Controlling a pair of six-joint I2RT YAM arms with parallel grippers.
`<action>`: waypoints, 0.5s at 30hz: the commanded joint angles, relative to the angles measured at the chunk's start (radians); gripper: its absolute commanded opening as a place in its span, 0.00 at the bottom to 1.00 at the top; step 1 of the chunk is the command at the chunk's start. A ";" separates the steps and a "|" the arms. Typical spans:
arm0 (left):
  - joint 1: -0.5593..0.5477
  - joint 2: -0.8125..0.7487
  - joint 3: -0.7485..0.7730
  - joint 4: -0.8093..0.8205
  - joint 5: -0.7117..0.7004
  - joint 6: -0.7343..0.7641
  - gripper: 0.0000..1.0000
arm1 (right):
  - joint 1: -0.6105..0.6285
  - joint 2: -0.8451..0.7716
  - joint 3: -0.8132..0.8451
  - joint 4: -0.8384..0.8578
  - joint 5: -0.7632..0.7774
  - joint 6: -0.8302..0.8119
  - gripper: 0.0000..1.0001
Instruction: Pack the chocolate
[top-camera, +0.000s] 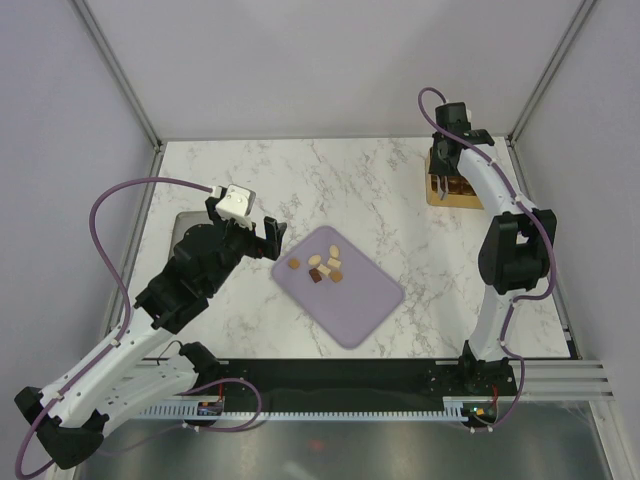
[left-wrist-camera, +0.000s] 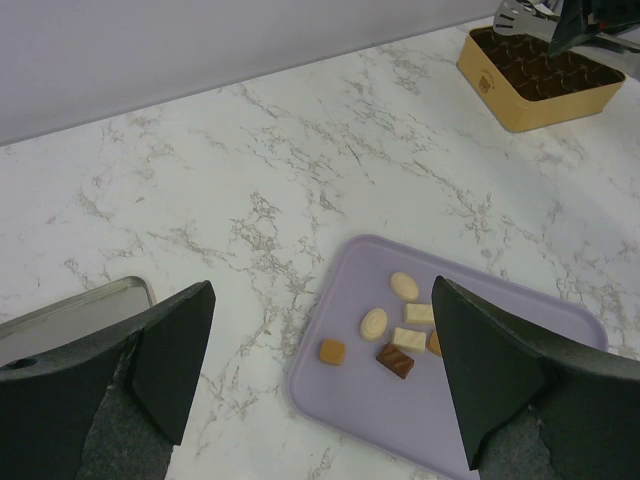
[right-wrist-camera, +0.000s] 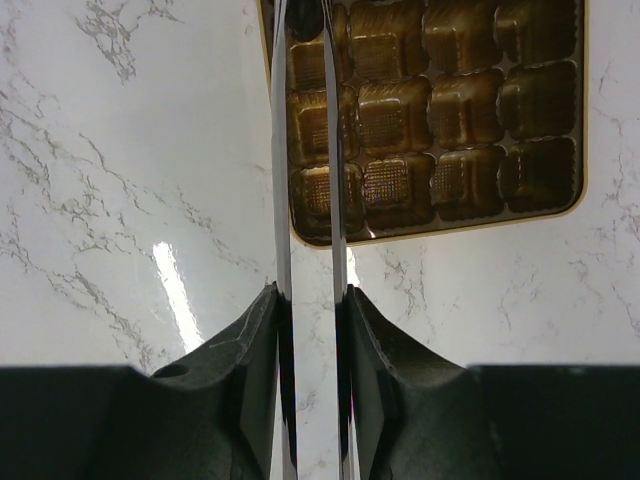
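Note:
Several pieces of chocolate (top-camera: 320, 265) lie loose on the lilac mat (top-camera: 355, 300): cream ovals (left-wrist-camera: 404, 286), white blocks (left-wrist-camera: 408, 338), a caramel square (left-wrist-camera: 332, 351) and a dark brown piece (left-wrist-camera: 394, 360). My left gripper (top-camera: 262, 240) hovers just left of the mat, open and empty (left-wrist-camera: 322, 288). My right gripper (right-wrist-camera: 310, 290) is shut on thin metal tongs (right-wrist-camera: 282, 150). The tong blades reach over the near-left corner of the gold grid tray (right-wrist-camera: 450, 222) at the far right (top-camera: 450, 192). Their tips run out of the right wrist view.
A flat grey metal tray (top-camera: 185, 225) lies under my left arm near the table's left edge (left-wrist-camera: 80, 310). Walls and frame posts close the table at the back and on both sides. Bare marble lies between the mat and the gold tray (left-wrist-camera: 540, 110).

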 joint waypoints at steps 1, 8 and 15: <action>-0.003 -0.006 -0.001 0.032 -0.023 0.030 0.97 | -0.004 -0.004 0.037 0.016 -0.007 0.006 0.37; -0.001 -0.004 -0.001 0.031 -0.022 0.030 0.97 | -0.006 0.006 -0.006 0.018 0.007 0.011 0.37; -0.003 -0.004 -0.001 0.031 -0.022 0.030 0.97 | -0.012 0.019 -0.014 0.018 0.005 0.013 0.40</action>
